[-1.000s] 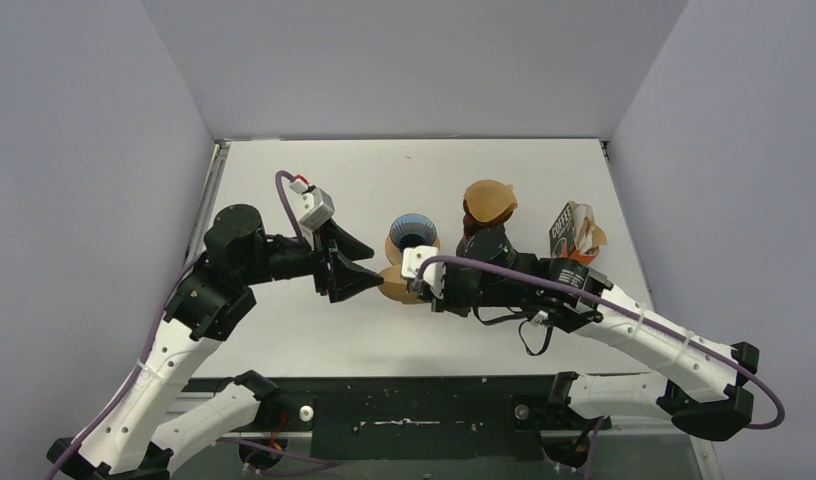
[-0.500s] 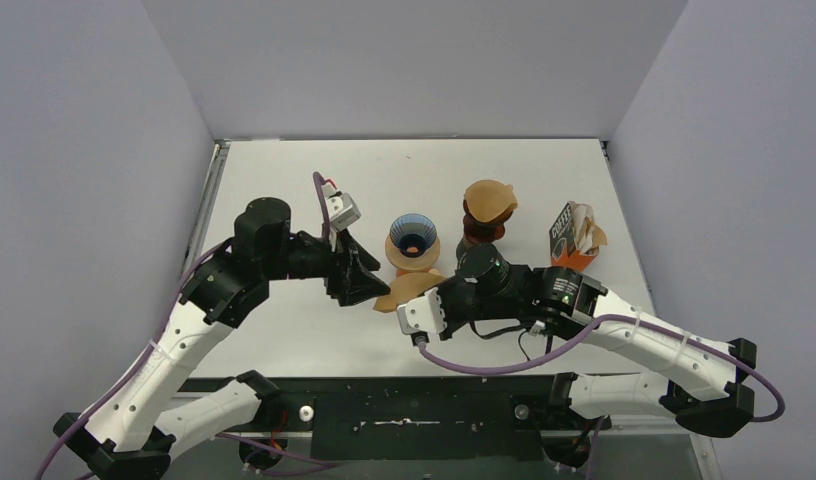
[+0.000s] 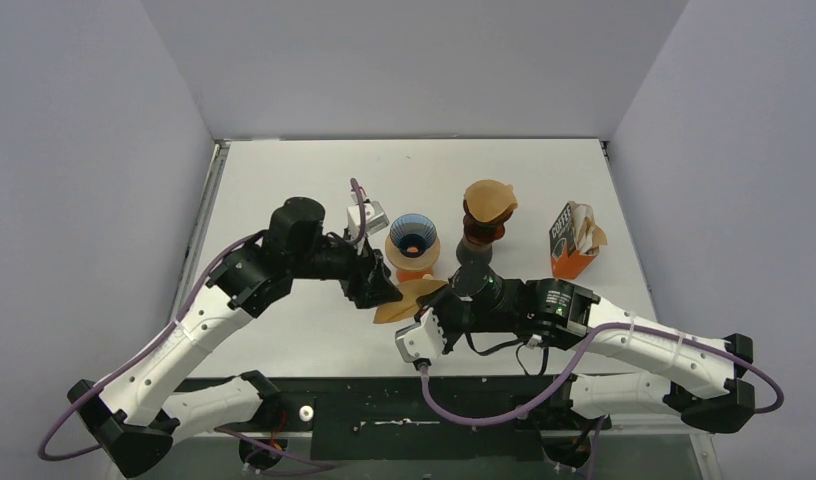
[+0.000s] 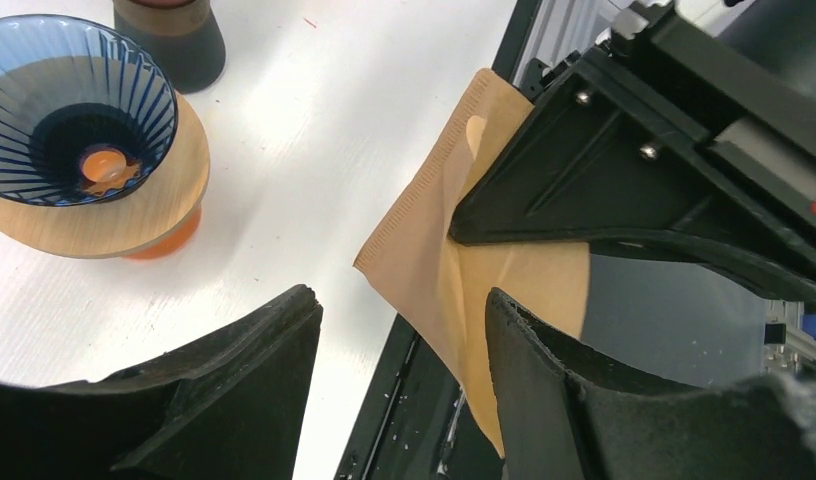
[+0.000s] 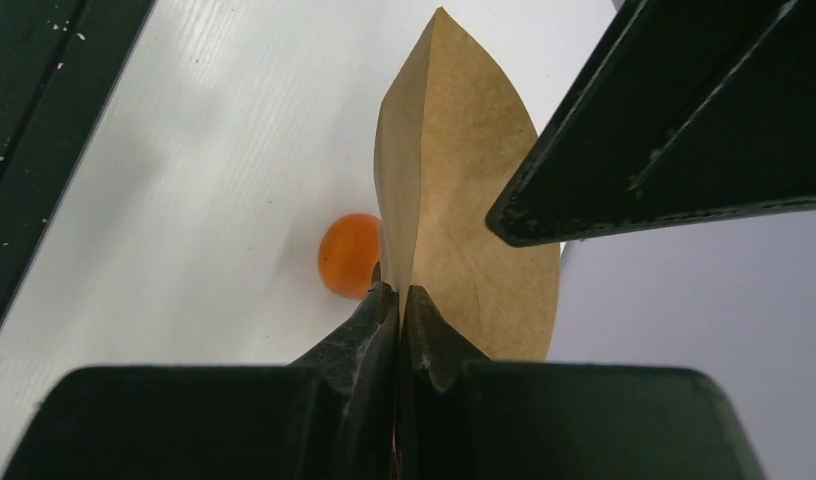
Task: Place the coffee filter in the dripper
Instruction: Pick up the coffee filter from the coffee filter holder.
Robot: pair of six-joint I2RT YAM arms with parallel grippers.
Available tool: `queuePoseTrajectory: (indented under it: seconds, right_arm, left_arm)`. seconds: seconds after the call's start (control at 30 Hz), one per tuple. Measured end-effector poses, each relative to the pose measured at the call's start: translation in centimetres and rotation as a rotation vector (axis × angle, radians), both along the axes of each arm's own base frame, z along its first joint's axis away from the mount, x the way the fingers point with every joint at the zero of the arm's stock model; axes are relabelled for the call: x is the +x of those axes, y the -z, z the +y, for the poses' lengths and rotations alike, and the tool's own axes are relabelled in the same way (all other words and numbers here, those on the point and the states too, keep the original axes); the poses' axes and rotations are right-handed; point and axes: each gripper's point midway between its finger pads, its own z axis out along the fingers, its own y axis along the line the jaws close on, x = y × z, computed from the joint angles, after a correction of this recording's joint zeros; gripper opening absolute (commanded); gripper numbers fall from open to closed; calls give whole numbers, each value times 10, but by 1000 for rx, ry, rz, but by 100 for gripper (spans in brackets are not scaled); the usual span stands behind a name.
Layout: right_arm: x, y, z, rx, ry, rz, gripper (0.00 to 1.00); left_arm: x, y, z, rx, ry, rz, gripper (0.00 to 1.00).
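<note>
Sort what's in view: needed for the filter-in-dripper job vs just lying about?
Job:
- coffee filter, pinched in the right gripper
- blue dripper
- left gripper, open beside the filter

Lying about:
- brown stand capped with a paper cone
- orange carton

Dripper [image 3: 412,238] mouth is reachable from straight above. My left wrist [image 3: 362,262] crowds its left rim; the coffee filter [image 3: 409,298], pinched in my right jaws, stands just near of its base. To its right: second brewer [image 3: 488,203], then filter box [image 3: 572,240]. My right arm [image 3: 639,338] bars the near-right counter [image 3: 284,180]. Far-left counter bare.
</note>
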Motion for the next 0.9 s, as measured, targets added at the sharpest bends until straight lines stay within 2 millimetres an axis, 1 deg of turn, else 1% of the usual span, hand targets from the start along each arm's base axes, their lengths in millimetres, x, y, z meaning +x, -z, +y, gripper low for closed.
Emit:
queuePoseTrajectory:
  seconds: [0.1, 0.17, 0.2, 0.3, 0.5, 0.53, 0.77, 0.9]
  right_arm:
    - [-2, -5, 2, 15, -13, -23, 0]
    - [-2, -7, 4, 21, -20, -37, 0]
    - [-3, -6, 5, 20, -24, -43, 0]
    - [-2, -3, 4, 7, -24, -52, 0]
    - [0, -3, 4, 1, -19, -66, 0]
    - [0, -3, 4, 1, -20, -67, 0]
    - [0, -2, 3, -7, -21, -72, 0]
    - [-2, 2, 0, -25, -23, -59, 0]
  left_arm:
    - [-1, 5, -4, 13, 12, 10, 57]
    - [-3, 8, -7, 21, 22, 17, 53]
    - [-4, 9, -9, 25, 27, 20, 49]
    - [-7, 13, -13, 35, 41, 30, 31]
    - [-11, 21, -19, 56, 70, 37, 1]
    - [-11, 22, -20, 58, 73, 39, 0]
    - [-13, 29, -25, 83, 85, 41, 0]
    - [-10, 25, -25, 84, 69, 26, 0]
